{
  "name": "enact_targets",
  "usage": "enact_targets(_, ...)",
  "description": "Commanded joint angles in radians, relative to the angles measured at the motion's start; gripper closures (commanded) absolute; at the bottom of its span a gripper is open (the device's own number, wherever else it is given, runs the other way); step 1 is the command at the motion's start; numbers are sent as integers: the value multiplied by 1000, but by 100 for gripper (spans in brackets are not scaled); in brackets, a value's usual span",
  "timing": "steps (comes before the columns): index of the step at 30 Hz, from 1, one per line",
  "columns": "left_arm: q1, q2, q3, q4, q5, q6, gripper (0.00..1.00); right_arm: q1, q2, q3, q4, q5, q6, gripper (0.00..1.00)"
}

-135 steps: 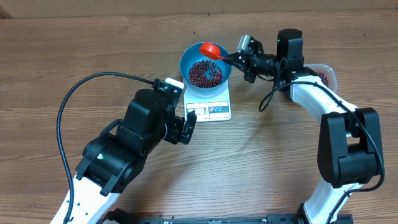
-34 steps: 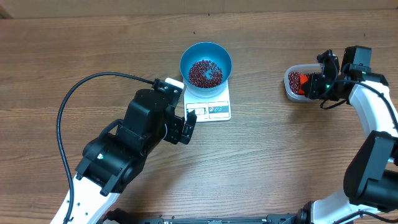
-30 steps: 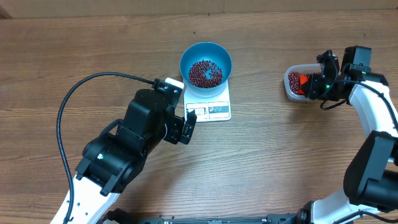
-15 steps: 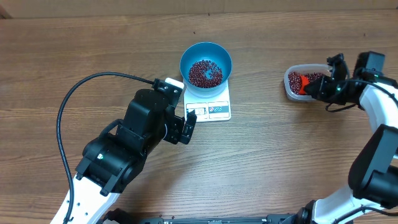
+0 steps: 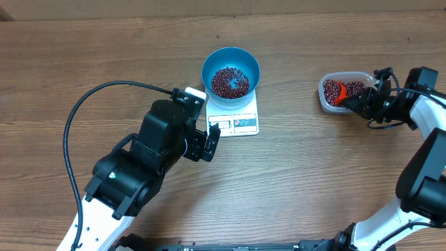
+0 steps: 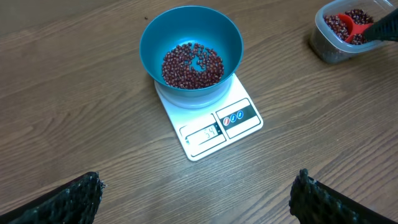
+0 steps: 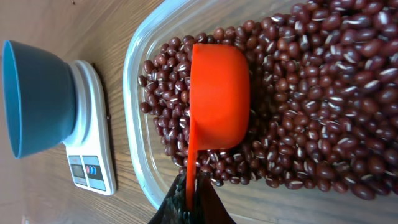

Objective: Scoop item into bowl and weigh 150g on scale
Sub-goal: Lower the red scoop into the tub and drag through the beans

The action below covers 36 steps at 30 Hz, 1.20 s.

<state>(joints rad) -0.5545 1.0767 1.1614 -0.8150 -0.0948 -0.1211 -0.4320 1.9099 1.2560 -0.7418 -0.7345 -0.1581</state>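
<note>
The blue bowl (image 5: 231, 75) stands on the white scale (image 5: 235, 123) and holds a layer of dark red beans (image 5: 230, 82). My right gripper (image 5: 362, 103) is shut on the handle of the red-orange scoop (image 5: 337, 94). The scoop's cup (image 7: 217, 99) lies in the beans (image 7: 311, 93) of the clear tub (image 7: 134, 124), its outer side toward the right wrist camera. My left gripper (image 6: 198, 199) hangs open over bare table in front of the scale (image 6: 214, 124) and bowl (image 6: 190, 53), with nothing between its fingers (image 6: 87, 194).
The clear tub (image 5: 345, 90) of beans sits at the right, well apart from the scale. A black cable (image 5: 83, 104) loops over the table left of my left arm. The scale's display and buttons (image 6: 217, 127) face my left gripper.
My right gripper carried the scoop from above the bowl to the tub, and in the last second it drew back to the right with the scoop in the beans. The left arm stayed still.
</note>
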Motion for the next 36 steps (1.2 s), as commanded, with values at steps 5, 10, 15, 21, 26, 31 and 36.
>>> enact_targets(5, 5, 3, 13, 3, -13, -2, 0, -67, 30, 6, 0, -74, 4, 96)
enact_targets(10, 5, 3, 13, 3, -13, -2, 0, -87, 30, 6, 0, -134, 4, 96)
enact_targets(15, 5, 3, 13, 3, -13, -2, 1, -111, 30, 6, 0, -209, 3, 96)
enact_targets(21, 5, 3, 13, 3, -13, -2, 0, -148, 30, 6, -4, -315, 3, 96)
enact_targets(26, 5, 3, 13, 3, -13, -2, 1, -171, 30, 6, -27, -359, 3, 96)
enact_targets(31, 5, 3, 13, 3, -13, -2, 1, -187, 30, 6, -67, -360, -8, 96)
enact_targets(36, 5, 3, 13, 3, -13, -2, 1, -192, 30, 6, -85, -410, -8, 97)
